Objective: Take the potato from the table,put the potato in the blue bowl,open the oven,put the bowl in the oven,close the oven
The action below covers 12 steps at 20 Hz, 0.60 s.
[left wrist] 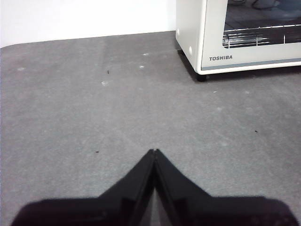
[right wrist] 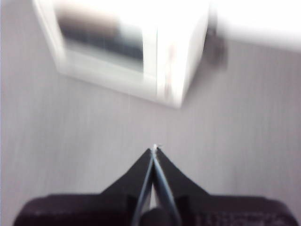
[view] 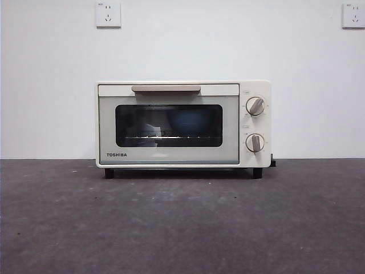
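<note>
- Both grippers, left gripper (left wrist: 154,151) and right gripper (right wrist: 154,149), are seen with jaws pressed together, holding nothing, above bare table (view: 182,222).
- The oven (view: 182,124) stands apart from both, door shut.
- The blue bowl (view: 189,124) is glimpsed on the rack behind the glass.
- The potato cannot be made out.

Right tool (right wrist: 154,149) closed; oven (right wrist: 141,52) blurred.

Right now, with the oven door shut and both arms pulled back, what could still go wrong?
The potato cannot be seen, so whether it is in the blue bowl behind the dark glass is unconfirmed. The oven door looks flush, but full latching cannot be judged. The right wrist view is blurred, suggesting the right gripper may be moving near the oven; the left gripper is shut over the table.
</note>
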Tool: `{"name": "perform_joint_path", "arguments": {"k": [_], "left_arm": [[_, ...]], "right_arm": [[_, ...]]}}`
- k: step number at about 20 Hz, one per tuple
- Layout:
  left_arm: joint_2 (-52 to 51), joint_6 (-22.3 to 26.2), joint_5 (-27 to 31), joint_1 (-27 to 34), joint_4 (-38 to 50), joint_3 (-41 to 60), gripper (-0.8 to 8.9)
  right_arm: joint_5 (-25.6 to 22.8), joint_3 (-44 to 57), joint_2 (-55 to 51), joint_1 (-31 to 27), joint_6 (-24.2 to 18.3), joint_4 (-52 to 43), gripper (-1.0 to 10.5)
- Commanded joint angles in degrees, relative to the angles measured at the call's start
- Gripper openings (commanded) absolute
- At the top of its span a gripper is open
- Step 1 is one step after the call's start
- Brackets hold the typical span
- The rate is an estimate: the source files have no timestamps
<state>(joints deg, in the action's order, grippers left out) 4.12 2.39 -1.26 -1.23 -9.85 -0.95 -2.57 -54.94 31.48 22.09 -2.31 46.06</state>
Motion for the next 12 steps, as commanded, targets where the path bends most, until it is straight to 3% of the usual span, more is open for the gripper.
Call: {"name": "perform_joint_path", "arguments": {"k": [1,3,7,12], "left_arm": [[0.0,0.2,-0.3,0.2,0.3,0.5,-0.04],[0.0,0.2,-0.3,0.2,0.3,0.5,-0.04],[0.0,0.2,-0.3,0.2,0.3,0.5,-0.04],[0.0,0.2,-0.3,0.2,0.3,0.5,-0.04]], "right_arm": [[5.9,12.8,-3.8,-7.8,-2.3,-23.3,0.0],[10.3,21.3,-7.3,-13.9,-2.5,-32.4,0.0],[5.6,31.2,-12.9,-22.6,-2.3,-36.3,0.0],[2.4,40.0,-15.8,-25.0,-2.5,-43.5,0.0]]}}
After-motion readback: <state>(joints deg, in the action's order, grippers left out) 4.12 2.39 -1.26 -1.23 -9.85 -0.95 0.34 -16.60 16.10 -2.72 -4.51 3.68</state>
